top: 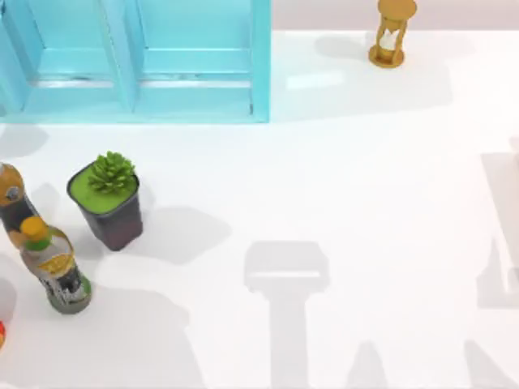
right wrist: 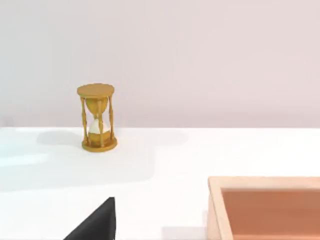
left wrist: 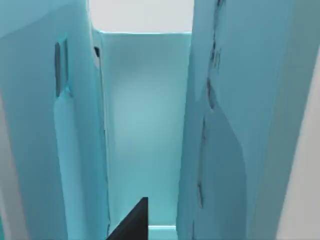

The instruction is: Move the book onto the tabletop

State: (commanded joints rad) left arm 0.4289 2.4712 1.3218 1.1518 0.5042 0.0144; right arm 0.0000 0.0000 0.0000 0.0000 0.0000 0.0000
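Left side of the tabletop: two bottles stand near the left edge, with a potted succulent just beside them. The light-blue cabinet occupies the far left. The book cannot be located in these frames; presumably it sits inside the cabinet.

Handling judgement: a thick hardcover should be rigid and moderately heavy, with a smooth cover that may slip. Grasp across the thickness, near the middle of the free edge.

Left gripper: the wrist view looks closely into a cabinet compartment; one dark fingertip shows, so opening and contents cannot be determined.

An hourglass stands far right. Right gripper: faces the hourglass beside a wooden tray; opening cannot be determined.
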